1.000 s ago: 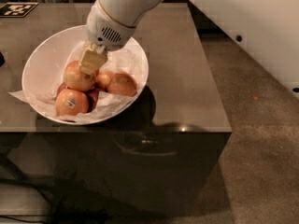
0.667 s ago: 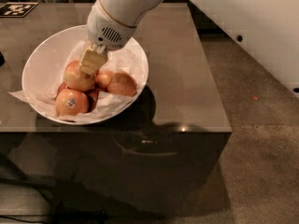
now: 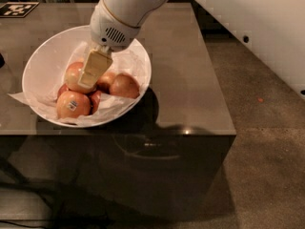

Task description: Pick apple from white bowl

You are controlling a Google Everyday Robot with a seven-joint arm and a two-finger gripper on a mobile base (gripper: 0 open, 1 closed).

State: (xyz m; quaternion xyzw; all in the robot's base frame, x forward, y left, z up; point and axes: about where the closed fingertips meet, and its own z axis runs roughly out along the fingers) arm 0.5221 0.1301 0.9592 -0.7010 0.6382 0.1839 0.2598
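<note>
Slippage worries me: gripper [image 3: 88, 78] sits inside the white bowl [image 3: 40, 56] against the apple [image 3: 71, 74] atop the pile, whether clamped I cannot tell; glossy skin could squirt free and knock the stickered apple [image 3: 71, 105] onto the table [image 3: 190, 56].

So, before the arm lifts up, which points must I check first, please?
1. The pincer is down inside the white bowl: ok.
2. It sits against the apple, the top one, no sticker showing: ok.
3. Hold on the apple is secure: cannot tell.
4. The apple is free of its neighbours: not ok, it rests on the pile, above the stickered apple.
5. The bowl stands fully on the table: ok, though near the front edge.
</note>
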